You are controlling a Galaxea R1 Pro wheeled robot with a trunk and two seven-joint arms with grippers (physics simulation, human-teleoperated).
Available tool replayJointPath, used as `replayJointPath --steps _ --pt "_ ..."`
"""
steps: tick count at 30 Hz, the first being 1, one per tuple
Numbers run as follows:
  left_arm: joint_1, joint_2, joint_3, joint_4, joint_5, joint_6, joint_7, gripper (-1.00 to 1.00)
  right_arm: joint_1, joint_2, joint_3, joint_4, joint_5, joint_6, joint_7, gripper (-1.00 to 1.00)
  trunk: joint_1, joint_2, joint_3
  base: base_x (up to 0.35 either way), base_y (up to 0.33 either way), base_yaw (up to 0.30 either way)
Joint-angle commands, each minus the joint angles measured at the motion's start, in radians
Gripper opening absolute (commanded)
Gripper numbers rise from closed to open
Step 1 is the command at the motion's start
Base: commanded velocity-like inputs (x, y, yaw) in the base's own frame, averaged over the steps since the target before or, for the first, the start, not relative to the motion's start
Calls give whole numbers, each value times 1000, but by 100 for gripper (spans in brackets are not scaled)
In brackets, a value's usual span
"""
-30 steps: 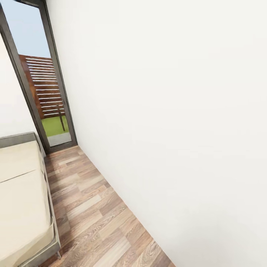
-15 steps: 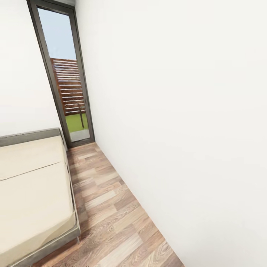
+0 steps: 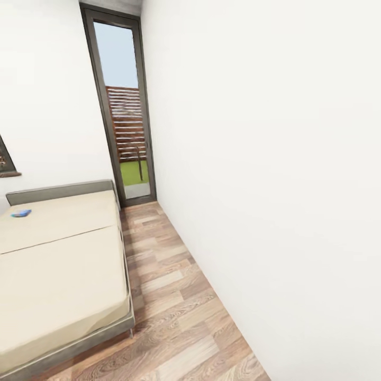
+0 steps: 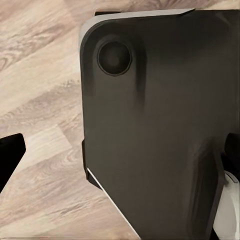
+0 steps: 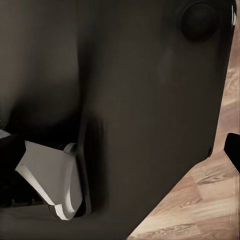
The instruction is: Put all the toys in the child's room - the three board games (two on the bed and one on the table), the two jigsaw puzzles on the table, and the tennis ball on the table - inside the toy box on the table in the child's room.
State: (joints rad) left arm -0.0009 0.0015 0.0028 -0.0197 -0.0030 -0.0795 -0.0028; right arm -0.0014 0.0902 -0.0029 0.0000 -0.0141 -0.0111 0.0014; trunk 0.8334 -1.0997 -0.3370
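Left wrist view looks down past the robot's dark base [image 4: 150, 130] onto the wood-plank floor [image 4: 40, 100]. One black fingertip of the left hand [image 4: 9, 155] pokes in at the picture's edge, with nothing against it; how far that hand is spread cannot be told. On the right wrist view the same dark body [image 5: 140, 100] takes up most of the picture, with a strip of floor [image 5: 200, 210] beside it and a black fingertip of the right hand [image 5: 232, 147] at the edge, again with nothing touching it and its opening impossible to judge.

From the head view, the bed [image 3: 58, 264], cream-beige with a crosswise seam and a grey frame, lies at the left. A small blue board game [image 3: 21, 213] rests flat on the mattress near the headboard [image 3: 58, 191]. Between the bed and the white wall [image 3: 275, 159] runs a lane of plank floor that ends at a tall dark-framed glass door [image 3: 124, 111], through which a slatted fence and grass show.
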Motion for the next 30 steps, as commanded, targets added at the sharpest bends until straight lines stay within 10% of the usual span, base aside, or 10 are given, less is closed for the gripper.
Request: replayJointPath --steps 1,30 --pt "0 0 0 0 0 -2 0 100 0 0 0 0 -1 -1 0 100 -4 7 2 0 0 278" --pt "1 26 -6 0 -2 -20 0 100 0 -1 0 1 -3 -15 0 100 -115 210 93 0 0 278"
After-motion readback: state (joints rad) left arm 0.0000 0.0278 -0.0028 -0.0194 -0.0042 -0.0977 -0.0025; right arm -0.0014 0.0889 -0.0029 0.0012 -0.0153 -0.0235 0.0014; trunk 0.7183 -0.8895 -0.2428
